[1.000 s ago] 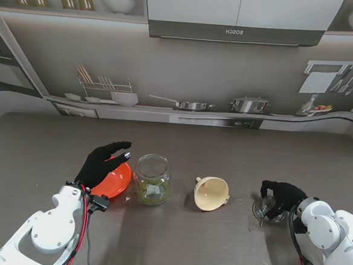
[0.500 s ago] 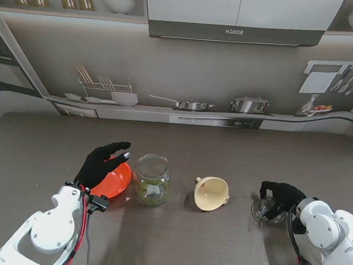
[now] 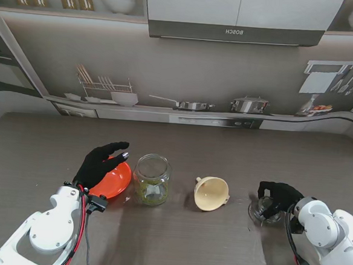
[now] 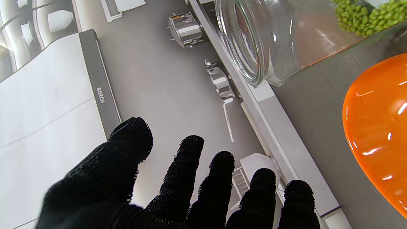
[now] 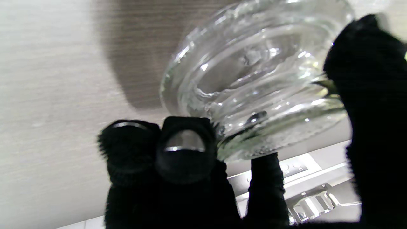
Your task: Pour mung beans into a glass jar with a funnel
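While its fingers curl round a small clear glass piece, which looks like the jar's lid (image 3: pixel 265 210), the right hand (image 3: pixel 279 196) sits low at the table (image 3: pixel 223 154) on my right; in the right wrist view the fingertips (image 5: pixel 186 149) press the rim of the ribbed glass and the thumb closes on its other side, so I judge it a hold on the lid; whether the glass rests on the table or is just lifted I cannot tell. Outward from there, well to the left, the cream funnel (image 3: pixel 211 193) lies on its side with its spout pointing left, apart from everything; it is not in the jar mouth, which the pour calls for. Farther left the glass jar (image 3: pixel 152 179) stands upright and open with green mung beans (image 4: pixel 365 16) already in its bottom; a lid off the jar leaves the mouth free for the funnel. Just beside the jar lies the orange bowl (image 3: pixel 112 180), and over its left edge hangs the left hand (image 3: pixel 100 162), fingers (image 4: pixel 190 165) spread wide and holding nothing; placed so, it seems ready to take the bowl; beans in the bowl I cannot make out.
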Controlling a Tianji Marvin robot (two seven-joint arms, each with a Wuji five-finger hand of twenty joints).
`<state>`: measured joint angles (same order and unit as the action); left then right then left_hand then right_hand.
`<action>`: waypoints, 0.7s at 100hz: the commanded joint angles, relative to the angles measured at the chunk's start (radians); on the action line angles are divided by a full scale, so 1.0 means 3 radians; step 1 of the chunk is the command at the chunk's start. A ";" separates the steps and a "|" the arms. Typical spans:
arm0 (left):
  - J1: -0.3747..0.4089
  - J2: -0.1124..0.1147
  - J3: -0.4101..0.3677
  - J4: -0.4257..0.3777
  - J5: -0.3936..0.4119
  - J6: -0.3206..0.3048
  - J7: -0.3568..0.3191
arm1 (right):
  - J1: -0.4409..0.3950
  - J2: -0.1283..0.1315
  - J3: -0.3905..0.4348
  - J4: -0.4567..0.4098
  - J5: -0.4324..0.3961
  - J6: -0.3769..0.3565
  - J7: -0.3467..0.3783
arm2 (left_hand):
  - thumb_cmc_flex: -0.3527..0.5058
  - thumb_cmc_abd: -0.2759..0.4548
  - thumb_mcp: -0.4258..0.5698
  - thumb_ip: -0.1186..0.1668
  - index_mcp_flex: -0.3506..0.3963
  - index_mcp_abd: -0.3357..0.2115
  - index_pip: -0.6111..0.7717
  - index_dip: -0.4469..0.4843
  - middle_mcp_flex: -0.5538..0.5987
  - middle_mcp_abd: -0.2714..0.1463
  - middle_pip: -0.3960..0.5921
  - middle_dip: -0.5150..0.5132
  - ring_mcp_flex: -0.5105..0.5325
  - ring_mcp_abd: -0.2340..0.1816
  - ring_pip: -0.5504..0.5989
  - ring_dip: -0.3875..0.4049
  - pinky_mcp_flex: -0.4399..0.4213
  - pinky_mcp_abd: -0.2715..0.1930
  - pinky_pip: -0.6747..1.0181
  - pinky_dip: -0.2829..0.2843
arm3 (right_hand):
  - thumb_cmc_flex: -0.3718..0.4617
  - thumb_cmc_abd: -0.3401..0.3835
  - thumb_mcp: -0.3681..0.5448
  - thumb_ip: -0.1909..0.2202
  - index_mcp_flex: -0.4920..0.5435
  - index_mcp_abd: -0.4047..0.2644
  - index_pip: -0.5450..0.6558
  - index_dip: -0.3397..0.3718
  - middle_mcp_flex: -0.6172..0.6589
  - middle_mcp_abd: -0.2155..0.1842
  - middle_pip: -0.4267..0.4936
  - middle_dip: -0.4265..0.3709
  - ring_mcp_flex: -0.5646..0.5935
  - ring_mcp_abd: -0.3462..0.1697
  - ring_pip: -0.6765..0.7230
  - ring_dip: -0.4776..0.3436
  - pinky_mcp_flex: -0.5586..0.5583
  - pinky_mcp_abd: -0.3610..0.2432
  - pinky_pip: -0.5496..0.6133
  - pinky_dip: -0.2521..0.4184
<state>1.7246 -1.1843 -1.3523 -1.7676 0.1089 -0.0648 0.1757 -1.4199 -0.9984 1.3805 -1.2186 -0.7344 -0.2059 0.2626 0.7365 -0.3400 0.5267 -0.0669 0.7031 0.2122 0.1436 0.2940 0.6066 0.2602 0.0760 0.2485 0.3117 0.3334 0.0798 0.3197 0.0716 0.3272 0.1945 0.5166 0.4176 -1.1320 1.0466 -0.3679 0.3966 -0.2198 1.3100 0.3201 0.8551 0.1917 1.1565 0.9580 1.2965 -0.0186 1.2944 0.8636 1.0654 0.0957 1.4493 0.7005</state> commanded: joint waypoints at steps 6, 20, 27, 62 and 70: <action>0.0010 -0.0012 -0.0006 -0.0020 -0.0013 0.0010 -0.0055 | -0.0099 -0.0046 -0.0064 0.0123 0.0006 0.0030 0.0129 | -0.0023 0.0125 -0.0064 -0.0033 0.0042 -0.0013 0.0003 0.0015 -0.0056 -0.0011 -0.0043 -0.0006 -0.0061 -0.0005 -0.0051 -0.0040 -0.0048 -0.0114 -0.0105 0.0052 | 0.1326 0.0416 0.1679 0.0353 0.1058 0.0275 0.0597 0.0246 0.0330 -0.0666 -0.0150 -0.0078 0.0099 -0.0706 0.0116 0.0055 0.0116 -0.0210 0.0164 0.0071; 0.0010 -0.0014 -0.0006 -0.0019 -0.0014 0.0014 -0.0050 | -0.0092 -0.0051 -0.0057 0.0121 0.0042 0.0044 0.0131 | -0.0022 0.0124 -0.0065 -0.0032 0.0054 -0.0016 0.0007 0.0017 -0.0054 -0.0015 -0.0042 -0.0006 -0.0060 -0.0003 -0.0051 -0.0039 -0.0048 -0.0115 -0.0106 0.0052 | 0.1330 0.0415 0.1680 0.0355 0.1060 0.0281 0.0595 0.0248 0.0335 -0.0665 -0.0151 -0.0073 0.0099 -0.0712 0.0124 0.0061 0.0117 -0.0206 0.0168 0.0072; 0.0009 -0.0014 -0.0006 -0.0017 -0.0014 0.0015 -0.0049 | -0.0090 -0.0052 -0.0047 0.0111 0.0052 0.0059 0.0136 | -0.0023 0.0125 -0.0066 -0.0032 0.0049 -0.0016 0.0005 0.0016 -0.0052 -0.0011 -0.0041 -0.0006 -0.0062 -0.0004 -0.0051 -0.0040 -0.0049 -0.0118 -0.0106 0.0052 | 0.1325 0.0411 0.1680 0.0354 0.1060 0.0281 0.0595 0.0248 0.0335 -0.0665 -0.0152 -0.0073 0.0098 -0.0707 0.0123 0.0061 0.0118 -0.0208 0.0169 0.0072; 0.0007 -0.0014 -0.0006 -0.0010 -0.0019 0.0025 -0.0052 | -0.0092 -0.0056 -0.0021 0.0076 0.0095 0.0109 0.0169 | -0.0020 0.0125 -0.0063 -0.0032 0.0050 -0.0014 0.0006 0.0017 -0.0052 -0.0008 -0.0042 -0.0005 -0.0064 -0.0002 -0.0052 -0.0039 -0.0050 -0.0116 -0.0106 0.0054 | 0.1329 0.0398 0.1690 0.0360 0.1071 0.0282 0.0594 0.0250 0.0344 -0.0659 -0.0155 -0.0068 0.0099 -0.0707 0.0137 0.0069 0.0120 -0.0208 0.0176 0.0073; 0.0007 -0.0015 -0.0005 -0.0011 -0.0020 0.0031 -0.0052 | -0.0086 -0.0058 -0.0022 0.0085 0.0090 0.0098 0.0153 | -0.0022 0.0125 -0.0062 -0.0032 0.0061 -0.0015 0.0011 0.0018 -0.0051 -0.0008 -0.0041 -0.0005 -0.0062 -0.0008 -0.0051 -0.0039 -0.0050 -0.0117 -0.0106 0.0054 | 0.1330 0.0394 0.1696 0.0359 0.1072 0.0282 0.0593 0.0250 0.0345 -0.0659 -0.0157 -0.0066 0.0099 -0.0714 0.0138 0.0070 0.0120 -0.0209 0.0178 0.0073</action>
<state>1.7244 -1.1844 -1.3529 -1.7672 0.1072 -0.0601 0.1759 -1.4183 -1.0070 1.3880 -1.2220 -0.6970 -0.1784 0.2816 0.7365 -0.3400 0.5264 -0.0669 0.7032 0.2129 0.1437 0.2946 0.6066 0.2602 0.0760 0.2485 0.3117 0.3335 0.0798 0.3197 0.0712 0.3272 0.1941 0.5168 0.4187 -1.1326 1.0354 -0.3680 0.4450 -0.2198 1.3030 0.3327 0.8668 0.1911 1.1458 0.9671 1.2977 -0.0277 1.3096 0.8685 1.0669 0.0884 1.4495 0.7005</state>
